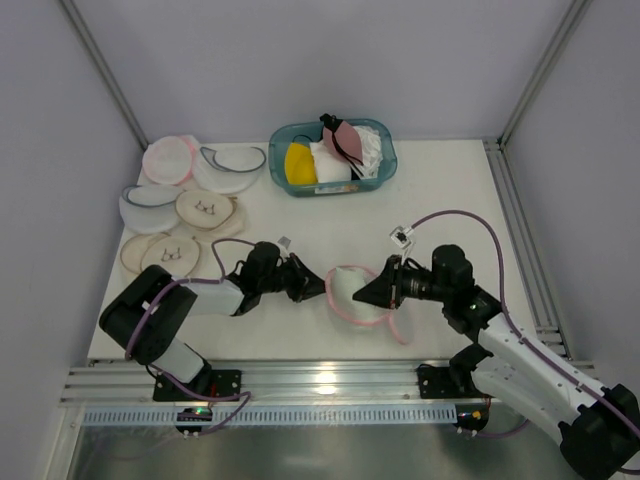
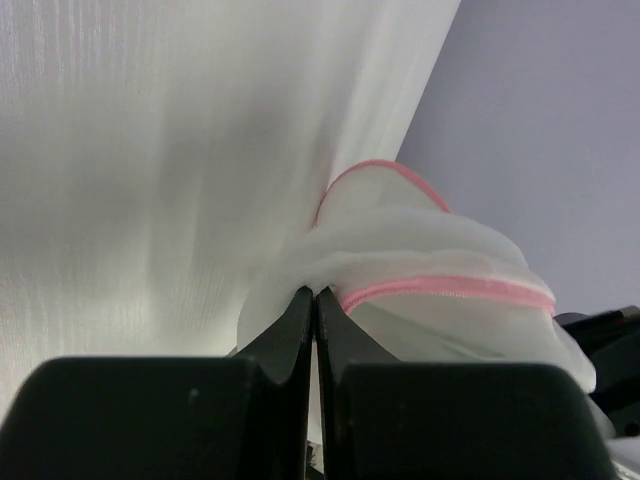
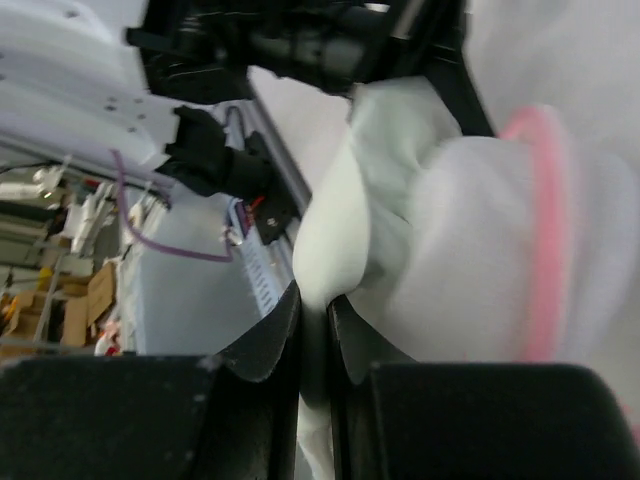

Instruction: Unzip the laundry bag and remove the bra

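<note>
Pinching both sides: left gripper [image 1: 316,286] is clamping the mesh edge of the bag [image 1: 343,282]; right gripper [image 3: 314,305] is nipping pale bra [image 3: 345,235] fabric beside the pink rim [image 3: 547,220]. Bag is held up between them, front-centre over table [image 1: 330,225].

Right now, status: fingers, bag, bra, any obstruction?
Left fingers shut on bag mesh. Right fingers shut on pale fabric, likely bra, not clear of bag. Nothing blocking.

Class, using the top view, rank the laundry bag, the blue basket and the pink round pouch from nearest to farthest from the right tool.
1. laundry bag, touching the right tool, front centre.
2. blue basket, at the far edge, middle.
3. pink round pouch, far left corner.
</note>
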You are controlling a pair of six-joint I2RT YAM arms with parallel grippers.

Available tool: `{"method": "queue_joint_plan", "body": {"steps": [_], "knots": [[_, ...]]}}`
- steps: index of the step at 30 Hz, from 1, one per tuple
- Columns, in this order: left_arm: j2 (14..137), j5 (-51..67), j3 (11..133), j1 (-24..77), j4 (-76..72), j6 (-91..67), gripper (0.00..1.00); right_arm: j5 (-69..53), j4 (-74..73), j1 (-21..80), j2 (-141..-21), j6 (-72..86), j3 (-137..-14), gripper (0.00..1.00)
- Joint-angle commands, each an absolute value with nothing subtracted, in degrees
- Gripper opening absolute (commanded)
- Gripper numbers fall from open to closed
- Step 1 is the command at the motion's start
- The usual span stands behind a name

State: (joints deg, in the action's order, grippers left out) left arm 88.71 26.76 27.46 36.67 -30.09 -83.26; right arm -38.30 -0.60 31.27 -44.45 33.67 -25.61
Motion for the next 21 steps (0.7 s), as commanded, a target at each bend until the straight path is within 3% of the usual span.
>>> {"method": "queue_joint_plan", "body": {"steps": [1, 6, 10, 14, 17, 21], "knots": [[88.24, 25.66, 27.42, 36.39, -30.32, -81.91, 0.0, -54.46, 17.9, 30.94, -41.93, 42.51, -25.49, 0.04], [88.59, 25.93, 27.33, 36.39, -30.58, -81.91, 0.0, -60.02, 33.91, 30.85, -41.57, 50.88, -22.85, 0.04], [88.51, 25.84, 27.25, 36.3, -30.76, -81.91, 0.0, -59.16, 33.32, 30.85, -41.4, 51.24, -23.55, 0.04], [88.59, 25.84, 27.25, 36.39, -30.85, -82.0, 0.0, -47.23, 8.45, 30.94, -39.3, 38.79, -29.69, 0.04], [88.51, 26.01, 27.33, 36.39, -30.76, -82.0, 0.0, -24.87, -5.91, 30.85, -39.72, 30.35, -35.49, 0.04], [88.42, 26.1, 27.25, 36.39, -30.85, -82.0, 0.0, -9.7, -15.9, 30.85, -45.41, 27.78, -42.7, 0.04]]}}
